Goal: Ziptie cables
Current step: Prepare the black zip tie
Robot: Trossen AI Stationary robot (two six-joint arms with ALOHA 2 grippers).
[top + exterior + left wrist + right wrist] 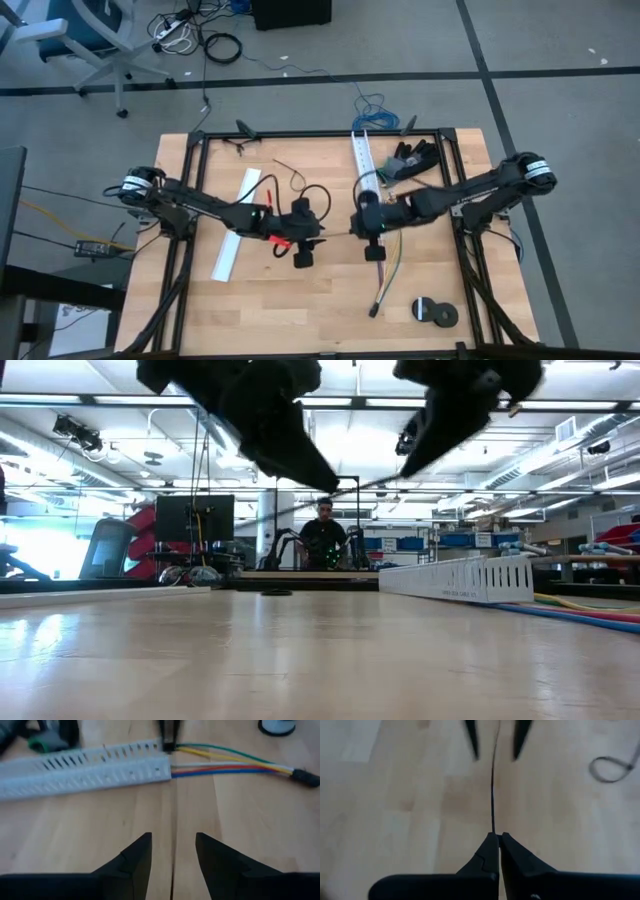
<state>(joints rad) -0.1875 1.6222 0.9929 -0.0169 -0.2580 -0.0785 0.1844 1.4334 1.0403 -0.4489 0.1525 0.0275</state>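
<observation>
A thin black ziptie (338, 235) spans the gap between my two grippers above the table's middle. My right gripper (494, 836) is shut on one end of it. My left gripper (173, 851) stands open, and the ziptie (173, 815) runs between its fingers; I cannot tell whether it touches them. The cables (235, 762), green, yellow, white, red and blue, come out of the end of a white slotted channel (85, 770) and lie on the wood, joined at a small dark end (305, 777). My right gripper pinches the ziptie's end (493, 826) between its two fingertips. The fingers slant down from the table's right side and lie along the strip. The ziptie (365, 484) is lifted clear of the table and runs straight toward my left gripper.
A second white channel (237, 235) lies at the left under my left arm. A looped black ziptie (312, 195) lies behind the grippers. A black tape roll (435, 312) sits near the front right, dark parts (412, 160) at the back right.
</observation>
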